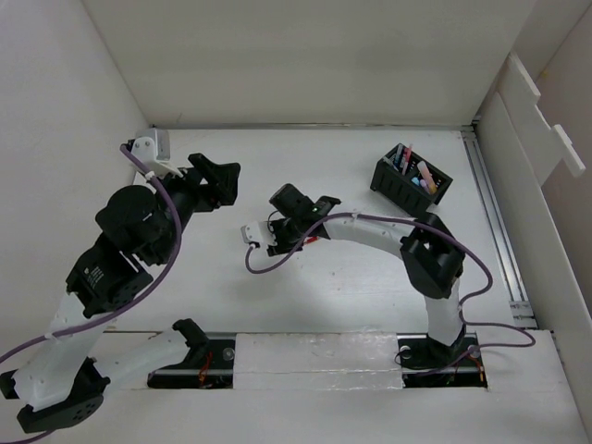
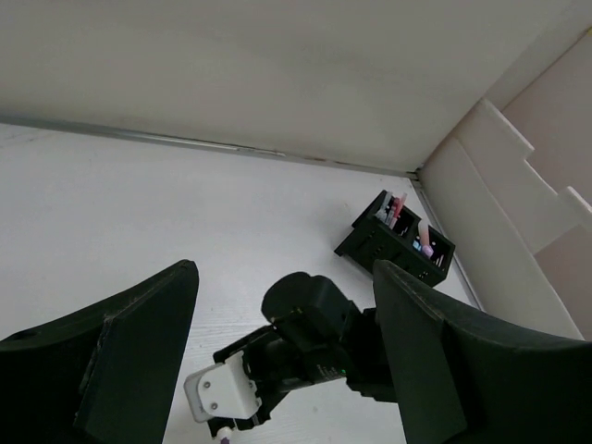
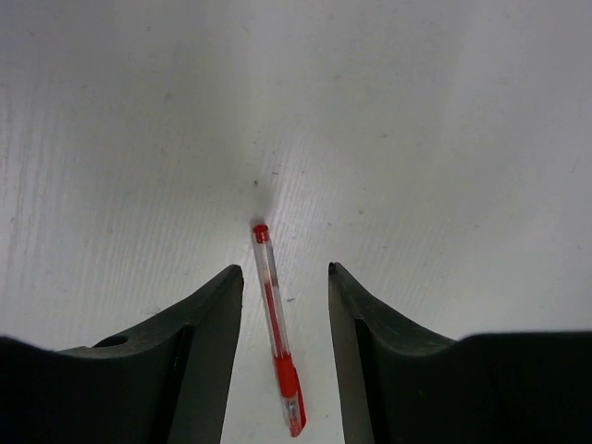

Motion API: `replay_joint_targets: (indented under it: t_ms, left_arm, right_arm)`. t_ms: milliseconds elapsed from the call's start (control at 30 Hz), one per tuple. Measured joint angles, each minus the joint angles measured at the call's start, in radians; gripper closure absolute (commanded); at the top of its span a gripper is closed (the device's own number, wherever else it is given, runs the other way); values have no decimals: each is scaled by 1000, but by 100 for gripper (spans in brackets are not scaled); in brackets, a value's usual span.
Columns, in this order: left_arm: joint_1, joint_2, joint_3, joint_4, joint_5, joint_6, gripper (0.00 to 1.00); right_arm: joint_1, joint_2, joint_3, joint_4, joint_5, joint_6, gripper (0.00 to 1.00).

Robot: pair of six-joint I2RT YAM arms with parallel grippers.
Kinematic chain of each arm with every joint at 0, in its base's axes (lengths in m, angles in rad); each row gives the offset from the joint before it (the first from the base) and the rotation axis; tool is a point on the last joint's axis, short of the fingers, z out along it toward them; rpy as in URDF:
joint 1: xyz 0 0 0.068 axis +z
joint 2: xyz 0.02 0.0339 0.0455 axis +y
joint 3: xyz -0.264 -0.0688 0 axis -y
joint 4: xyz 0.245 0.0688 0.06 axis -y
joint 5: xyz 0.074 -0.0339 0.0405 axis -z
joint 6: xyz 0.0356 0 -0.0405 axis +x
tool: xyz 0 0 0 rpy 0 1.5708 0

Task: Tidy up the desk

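The desk [image 1: 370, 277] is a white tabletop between white walls. A red pen [image 3: 277, 338] with a clear barrel lies on it, lengthwise between my right gripper's open fingers [image 3: 203, 351]. My right gripper [image 3: 285, 270] hangs just over the pen without touching it, near the desk's middle [image 1: 289, 231]. A bit of the pen's red shows under it in the top view [image 1: 312, 240]. My left gripper [image 1: 225, 182] is open and empty, raised to the left, and looks toward the right gripper's head [image 2: 305, 333].
A small black slotted organizer box [image 1: 412, 176] holding several pens and small items stands at the back right near the wall; it also shows in the left wrist view [image 2: 398, 242]. A metal rail [image 1: 495, 231] runs along the right edge. Purple cables trail from both arms.
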Motion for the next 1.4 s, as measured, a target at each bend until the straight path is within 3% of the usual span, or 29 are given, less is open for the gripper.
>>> replay_joint_targets:
  t_ms: [267,833,1000,1033,1133,1400]
  left_arm:
    - [0,-56,0,-14,-14,-3,28]
    - [0,-50,-1,-16,-26,2,28]
    - [0,-43,-1,-16,-27,9,28]
    - [0,-42,-1,-16,-27,11,28]
    - [0,-37,-1,-16,-31,14,28]
    - [0,-34,-6,-14,-41,15,28]
  right_arm:
    - [13,106,45,-77,11,-46,59]
    - [-25,157,69,-85,-4,-60,59]
    - [-49,191,114,-91,-32,-72,75]
    - [-53,200,127,-96,-35,-79,85]
    - [-61,214,150,-104,-47,-98,100]
    - [-98,204,138,-97,-126,-85,100]
